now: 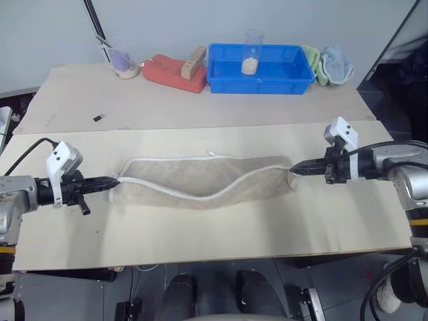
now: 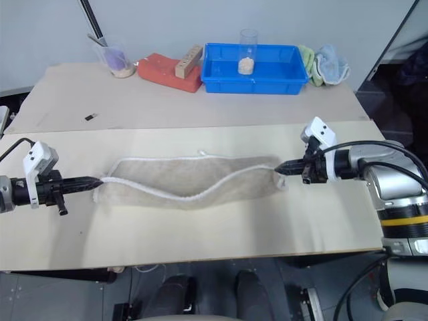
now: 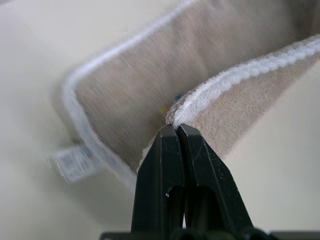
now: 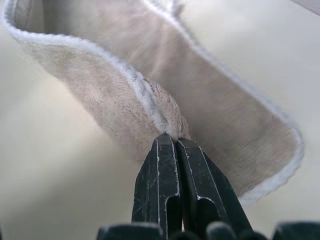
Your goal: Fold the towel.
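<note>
Towel [image 1: 204,180] lies on bench [image 1: 221,231], long axis left-right between our hands. Left hand [image 1: 115,180] pinches left corner, right hand [image 1: 294,169] pinches right; lifted edge sags mid-span.

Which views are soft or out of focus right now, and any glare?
Left wrist view: fingers sharp, towel beyond them soft, its white tag smeared. Right wrist view: fingers and the pinched edge crisp, the far towel blurred. Head views: evenly lit, no glare on the table, only soft shadows.
</note>
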`<state>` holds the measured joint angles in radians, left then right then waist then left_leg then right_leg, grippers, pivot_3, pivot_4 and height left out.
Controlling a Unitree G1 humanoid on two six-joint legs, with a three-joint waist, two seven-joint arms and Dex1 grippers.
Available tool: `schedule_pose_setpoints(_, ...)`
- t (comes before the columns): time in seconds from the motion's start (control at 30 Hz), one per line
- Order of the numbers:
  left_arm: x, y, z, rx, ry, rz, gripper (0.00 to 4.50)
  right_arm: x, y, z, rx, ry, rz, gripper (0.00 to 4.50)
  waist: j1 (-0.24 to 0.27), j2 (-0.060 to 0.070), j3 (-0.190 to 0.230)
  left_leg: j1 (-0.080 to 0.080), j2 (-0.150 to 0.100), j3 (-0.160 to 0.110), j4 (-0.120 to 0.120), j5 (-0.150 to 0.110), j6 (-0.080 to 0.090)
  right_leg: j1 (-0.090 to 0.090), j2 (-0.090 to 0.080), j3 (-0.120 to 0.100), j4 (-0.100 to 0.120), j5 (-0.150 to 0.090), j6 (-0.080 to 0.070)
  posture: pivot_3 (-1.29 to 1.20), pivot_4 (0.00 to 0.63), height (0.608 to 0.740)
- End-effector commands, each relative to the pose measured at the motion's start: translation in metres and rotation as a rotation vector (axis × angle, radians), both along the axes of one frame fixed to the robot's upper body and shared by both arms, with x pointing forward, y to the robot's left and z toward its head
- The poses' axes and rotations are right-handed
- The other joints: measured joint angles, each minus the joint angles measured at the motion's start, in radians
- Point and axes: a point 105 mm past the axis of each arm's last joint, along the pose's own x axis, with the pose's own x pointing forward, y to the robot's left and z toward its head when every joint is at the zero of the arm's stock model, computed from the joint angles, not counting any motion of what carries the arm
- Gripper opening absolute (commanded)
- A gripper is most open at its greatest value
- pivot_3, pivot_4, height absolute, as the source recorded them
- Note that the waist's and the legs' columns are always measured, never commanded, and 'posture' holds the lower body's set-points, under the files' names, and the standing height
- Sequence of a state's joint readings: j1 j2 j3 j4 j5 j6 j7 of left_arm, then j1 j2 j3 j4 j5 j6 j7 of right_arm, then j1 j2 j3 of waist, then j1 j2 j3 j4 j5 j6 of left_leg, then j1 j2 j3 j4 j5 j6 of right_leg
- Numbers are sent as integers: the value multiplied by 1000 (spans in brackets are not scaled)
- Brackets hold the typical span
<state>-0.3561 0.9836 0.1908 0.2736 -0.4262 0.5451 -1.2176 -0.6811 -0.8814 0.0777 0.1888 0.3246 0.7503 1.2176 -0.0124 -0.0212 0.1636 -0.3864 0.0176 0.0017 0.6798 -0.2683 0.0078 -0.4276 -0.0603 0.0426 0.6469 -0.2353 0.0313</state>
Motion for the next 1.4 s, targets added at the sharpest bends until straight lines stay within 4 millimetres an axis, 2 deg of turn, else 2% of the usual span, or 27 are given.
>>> schedule_pose_setpoints(0.03,14,4,4,-16,-18,52,0,13,-5,7,-6,-21,-68,26,-1,0,0,-1,0,0,0,0,0,-1,0,0,0,0,0,0,150,740)
schedule_pose_setpoints(0.23,38,5,-4,-19,-44,121,0,33,-9,6,-6,-21,-165,26,-2,0,0,-1,0,0,0,0,0,-1,0,0,0,0,0,0,150,740)
schedule_pose_setpoints(0.37,50,-1,-3,-33,-78,132,0,43,-12,5,-11,-33,-220,26,-2,0,0,-1,0,0,0,0,0,-1,0,0,1,0,0,0,150,740)
schedule_pose_setpoints(0.47,61,0,2,-52,-110,178,0,48,-12,8,1,-52,-249,941,0,0,0,-2,-1,-1,0,0,0,-1,0,0,1,0,1,0,150,740)
schedule_pose_setpoints(0.6,61,-2,0,-13,-121,158,1321,51,-13,13,5,-93,-265,2304,-3,0,0,-3,-1,-1,0,0,0,-1,-1,0,1,1,1,0,150,740)
schedule_pose_setpoints(0.7,61,1,1,7,-143,171,2763,55,-17,21,-11,-168,-290,3362,-5,0,0,-3,-1,-1,0,0,0,-1,-1,0,1,1,2,0,150,740)
schedule_pose_setpoints(0.8,58,10,7,71,-198,174,4194,56,-22,38,21,-259,-321,4388,-6,0,0,-3,-1,-1,0,0,0,-1,-1,0,1,1,2,0,150,740)
schedule_pose_setpoints(0.83,56,11,10,94,-227,161,4475,54,-23,42,30,-282,-318,4500,-6,0,0,-3,-1,-1,0,0,0,-1,-1,0,1,1,2,0,150,740)
schedule_pose_setpoints(0.87,53,8,16,116,-268,127,4475,50,-23,44,37,-307,-309,4500,-6,0,0,-3,0,-1,0,0,0,-1,-1,0,1,1,2,0,150,740)
schedule_pose_setpoints(0.93,45,-7,25,128,-319,27,4475,44,-24,44,47,-335,-319,4500,-3,0,0,-3,0,-1,0,0,0,-2,-1,0,1,1,2,0,150,740)
schedule_pose_setpoints(1.03,27,-49,41,87,-377,-154,4475,35,-26,34,74,-363,-383,4500,5,0,0,-5,0,-2,0,0,0,-2,-1,0,1,1,2,0,150,740)
schedule_pose_setpoints(1.17,0,-96,46,54,-391,-351,4475,24,-30,3,75,-357,-481,4500,8,0,0,-5,-1,-2,1,0,0,0,-2,1,1,2,3,0,150,740)
schedule_pose_setpoints(1.3,-28,-132,50,19,-378,-531,4475,17,-31,-24,83,-308,-550,4500,0,0,0,-3,-1,-1,0,0,0,0,-2,2,0,2,3,0,150,740)
schedule_pose_setpoints(1.4,-37,-146,53,16,-373,-604,4475,18,-33,-41,85,-265,-601,4500,-4,0,0,-2,-1,-1,0,0,0,0,-1,2,-2,2,3,0,150,740)
